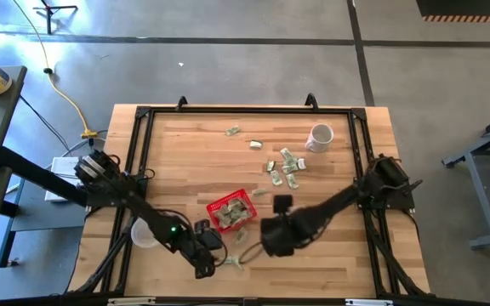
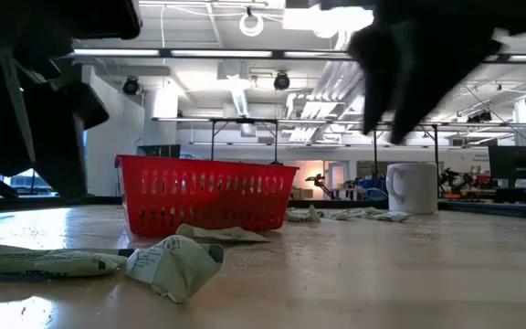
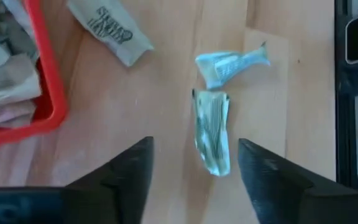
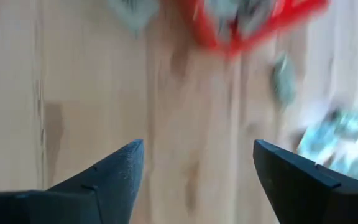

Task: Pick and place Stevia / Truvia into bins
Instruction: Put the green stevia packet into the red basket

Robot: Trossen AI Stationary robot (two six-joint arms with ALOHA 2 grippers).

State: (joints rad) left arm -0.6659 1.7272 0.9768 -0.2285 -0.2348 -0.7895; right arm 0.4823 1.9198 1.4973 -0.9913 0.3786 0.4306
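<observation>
Left gripper [image 3: 191,171] spread wide, empty, straddling a crumpled green sachet [image 3: 212,132] lower centre of frame; probably lined up for a pinch. Second sachet [image 3: 230,63] just above it. Red basket [image 3: 50,93] at frame left, already holding several. Right gripper [image 4: 194,168] also wide open, empty, hanging over bare bench [image 1: 347,255] near basket corner. More sachets [image 1: 284,167] scattered by white mug [image 1: 319,137], upper right. Wooden bench, black rails; concrete floor around.

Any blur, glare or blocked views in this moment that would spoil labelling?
Right wrist view: motion-smeared, the red basket and sachets streaked, open right gripper over bare wood. Left wrist view: sharp, a sachet crisp between the open left gripper's fingers. Low view: dark arms block the upper corners, ceiling lights glare. High view: evenly lit.
</observation>
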